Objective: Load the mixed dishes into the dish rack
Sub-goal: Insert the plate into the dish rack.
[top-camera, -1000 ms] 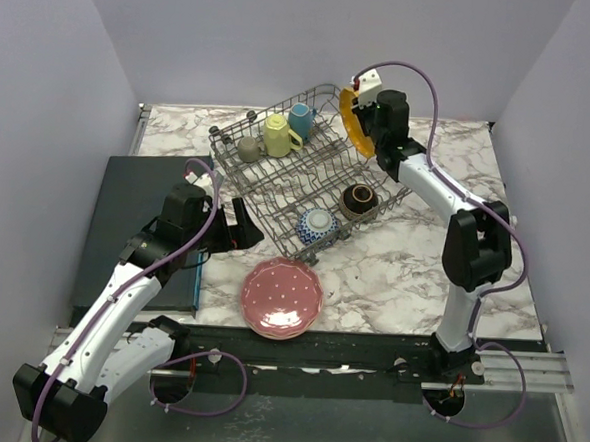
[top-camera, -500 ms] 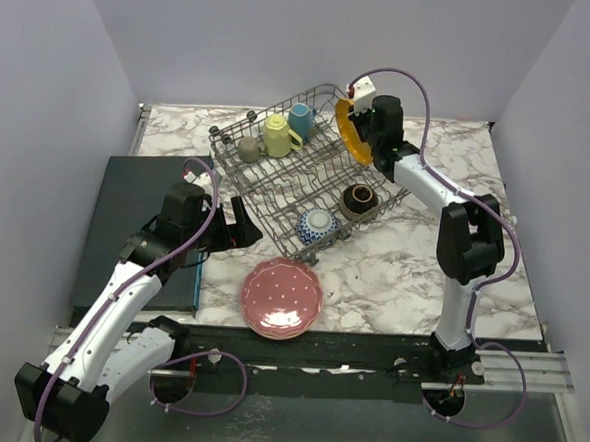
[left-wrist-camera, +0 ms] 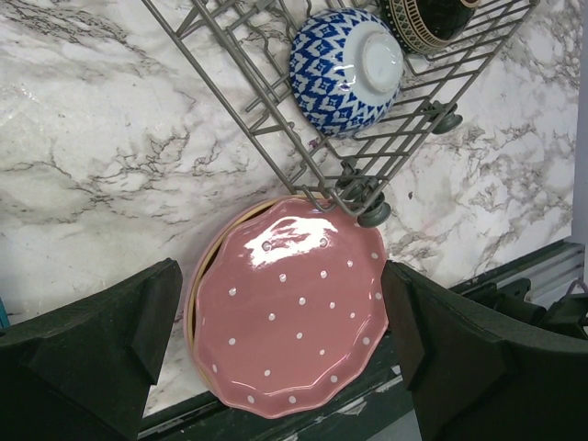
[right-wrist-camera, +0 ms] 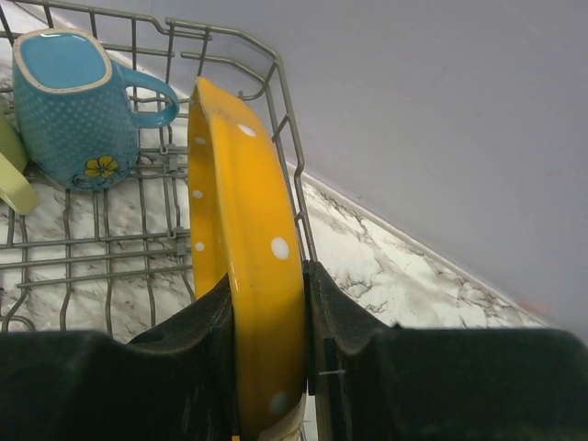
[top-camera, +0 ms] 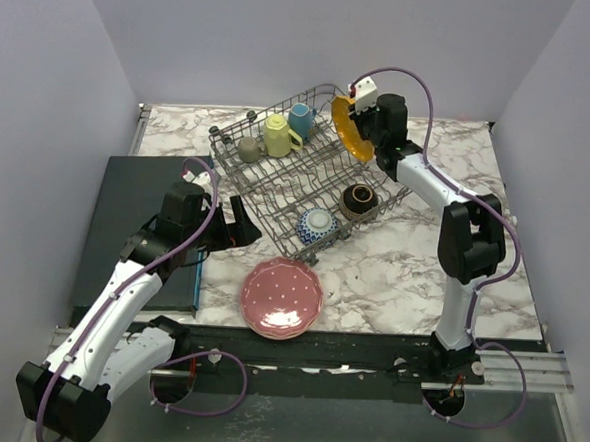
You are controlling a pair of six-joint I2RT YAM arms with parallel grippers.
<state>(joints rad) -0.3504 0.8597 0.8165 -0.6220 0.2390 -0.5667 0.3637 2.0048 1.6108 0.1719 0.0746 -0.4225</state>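
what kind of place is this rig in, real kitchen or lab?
Probably a lab test cell, not a kitchen: plain walls box in a marble-look tabletop, with a metal rail along its near edge. Only the dish rack and dishes look domestic.

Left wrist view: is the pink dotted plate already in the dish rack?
No, the pink dotted plate sits stacked on a peach plate on the table, outside the dish rack.

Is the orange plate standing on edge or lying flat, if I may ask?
On edge: the right end effector grips the orange plate upright by its rim.
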